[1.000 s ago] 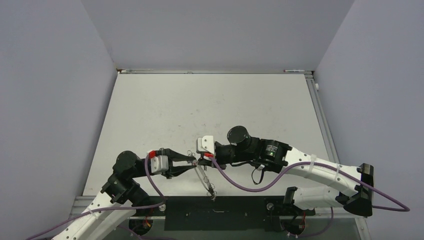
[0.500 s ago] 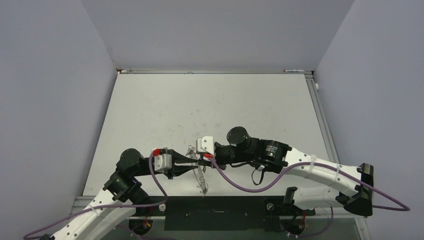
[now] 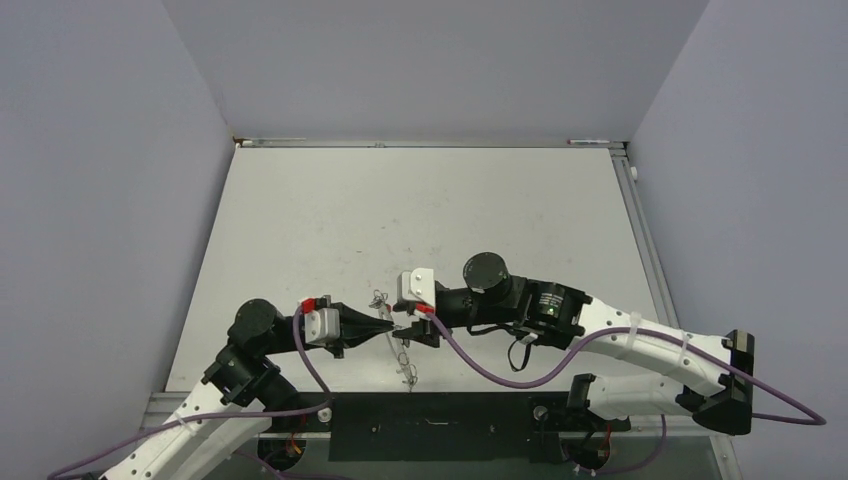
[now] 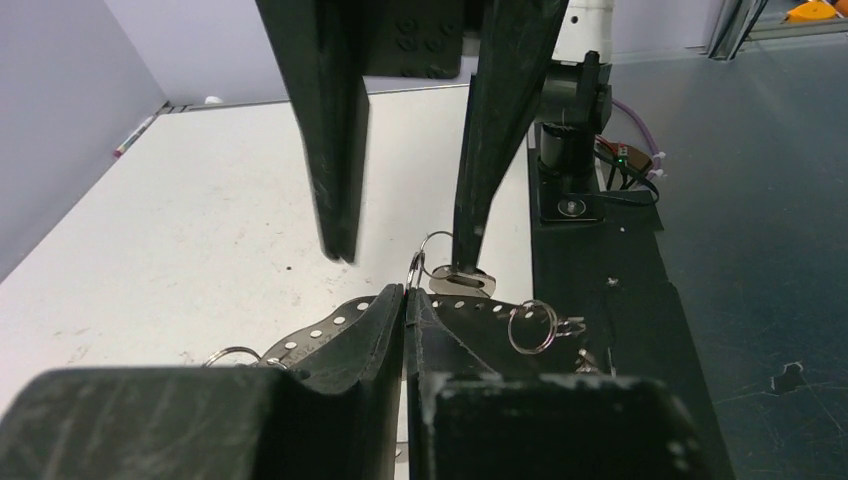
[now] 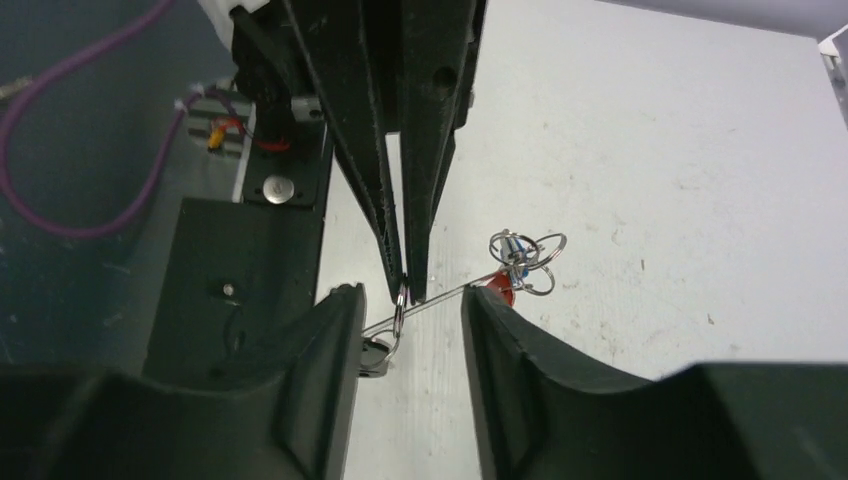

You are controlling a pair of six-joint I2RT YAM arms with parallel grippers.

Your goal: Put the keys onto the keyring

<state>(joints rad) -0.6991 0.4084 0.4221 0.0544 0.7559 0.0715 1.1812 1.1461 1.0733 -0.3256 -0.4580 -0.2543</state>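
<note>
My left gripper (image 3: 390, 326) is shut, its tips (image 4: 407, 292) pinching a small split ring (image 4: 418, 268) that carries a dark-headed key (image 5: 372, 358). The keyring (image 5: 445, 296) is a flat metal strip with holes and slants across the gap of my right gripper (image 5: 410, 295), which stands open facing the left one, tip to tip. Further along the strip a red key (image 5: 500, 290) and a blue key (image 5: 515, 270) sit in a cluster of small rings (image 5: 528, 258). In the top view the keyring (image 3: 401, 353) trails toward the table's near edge.
The black base plate (image 3: 440, 425) lies just beyond the white table's near edge (image 3: 300, 398), under the hanging strip. A purple cable (image 3: 480, 365) loops below the right arm. Grey walls close in the table on three sides.
My left gripper has closed onto the small ring. My right gripper has opened and let go, drawing back slightly to the right. The strip's loose end has swung.
</note>
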